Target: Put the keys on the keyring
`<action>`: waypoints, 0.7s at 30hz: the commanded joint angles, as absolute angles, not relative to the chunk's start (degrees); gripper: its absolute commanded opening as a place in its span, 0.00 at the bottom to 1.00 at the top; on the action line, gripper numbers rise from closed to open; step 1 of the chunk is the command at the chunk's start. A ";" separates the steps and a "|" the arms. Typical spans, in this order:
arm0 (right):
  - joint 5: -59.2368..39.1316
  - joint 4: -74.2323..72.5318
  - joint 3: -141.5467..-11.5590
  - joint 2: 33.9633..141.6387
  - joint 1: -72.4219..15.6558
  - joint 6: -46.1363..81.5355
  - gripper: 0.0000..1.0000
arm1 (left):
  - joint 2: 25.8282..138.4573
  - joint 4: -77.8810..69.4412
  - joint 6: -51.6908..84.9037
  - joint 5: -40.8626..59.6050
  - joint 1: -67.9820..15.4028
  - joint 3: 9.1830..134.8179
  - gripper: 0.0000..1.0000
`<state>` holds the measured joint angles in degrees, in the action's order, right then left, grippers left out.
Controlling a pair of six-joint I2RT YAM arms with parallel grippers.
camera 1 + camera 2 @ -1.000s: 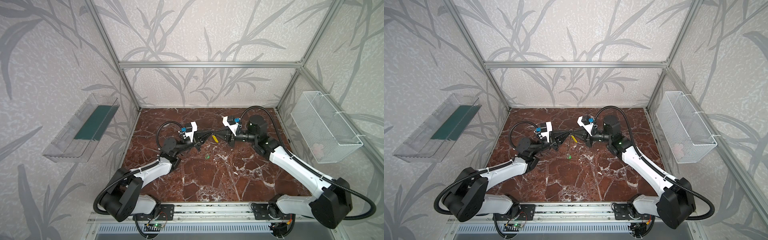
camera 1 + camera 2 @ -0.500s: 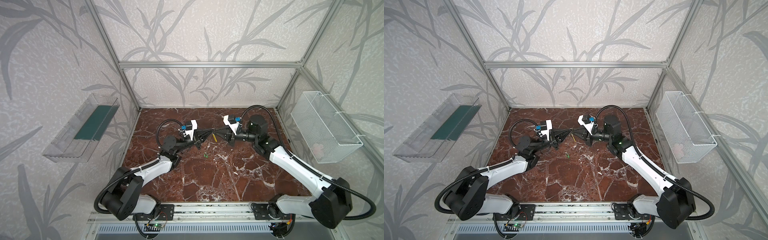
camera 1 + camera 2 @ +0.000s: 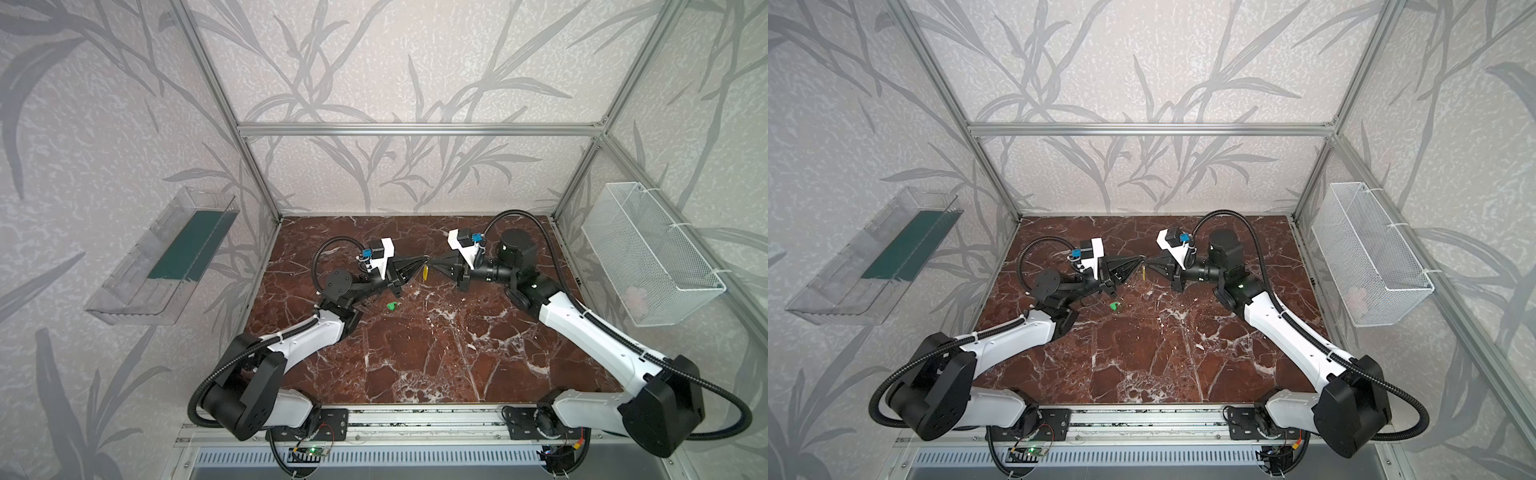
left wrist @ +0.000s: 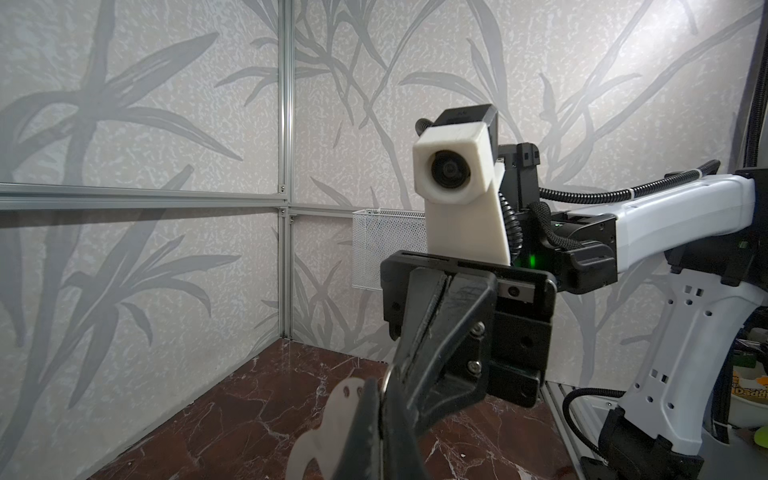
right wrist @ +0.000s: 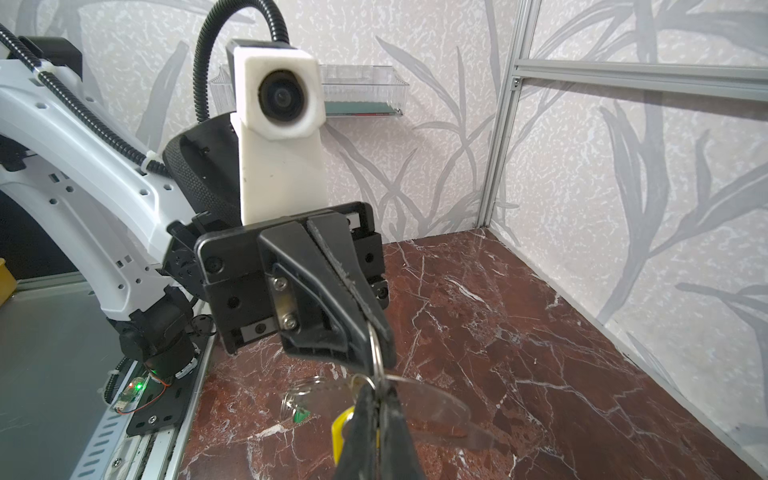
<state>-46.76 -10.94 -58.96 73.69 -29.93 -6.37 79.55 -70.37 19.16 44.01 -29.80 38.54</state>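
Yellow key (image 5: 341, 424) shows in right wrist view, not left.

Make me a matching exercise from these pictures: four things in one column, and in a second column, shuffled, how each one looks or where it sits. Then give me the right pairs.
Things
1. yellow key tag
2. green key tag
3. basket
4. tray

States
A. see-through, with a dark green mat inside
B. hanging in the air, further below the grippers
C. white wire mesh
D. hanging in the air close to the gripper tips

Pairs: 1-D, 2-B, 3-C, 4-A
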 commanded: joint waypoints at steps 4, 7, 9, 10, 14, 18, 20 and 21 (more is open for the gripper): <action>-47.97 -13.46 -59.72 73.56 -30.76 -7.17 0.00 | 78.82 -65.49 18.27 45.02 -30.89 39.22 0.03; -47.86 -11.91 -59.79 73.73 -30.66 -7.99 0.00 | 77.74 -64.96 17.50 43.64 -30.93 38.51 0.11; -47.72 -10.91 -60.00 73.91 -30.70 -8.70 0.00 | 77.18 -64.64 17.28 43.30 -30.91 38.32 0.14; -47.66 -10.35 -60.07 74.08 -30.72 -9.10 0.00 | 76.96 -64.47 17.14 43.23 -30.91 38.19 0.15; -48.13 -9.18 -60.29 74.57 -30.67 -9.75 0.00 | 76.55 -64.25 16.98 42.90 -30.88 38.14 0.16; -48.34 -8.47 -60.29 74.82 -30.66 -10.37 0.00 | 76.16 -64.17 16.79 42.79 -30.84 37.93 0.16; -47.86 -7.54 -60.38 74.96 -30.69 -11.03 0.00 | 75.54 -63.49 16.37 42.64 -30.85 37.80 0.16; -47.56 -6.78 -60.48 74.97 -30.67 -11.59 0.00 | 74.90 -62.72 15.83 42.46 -30.85 37.64 0.16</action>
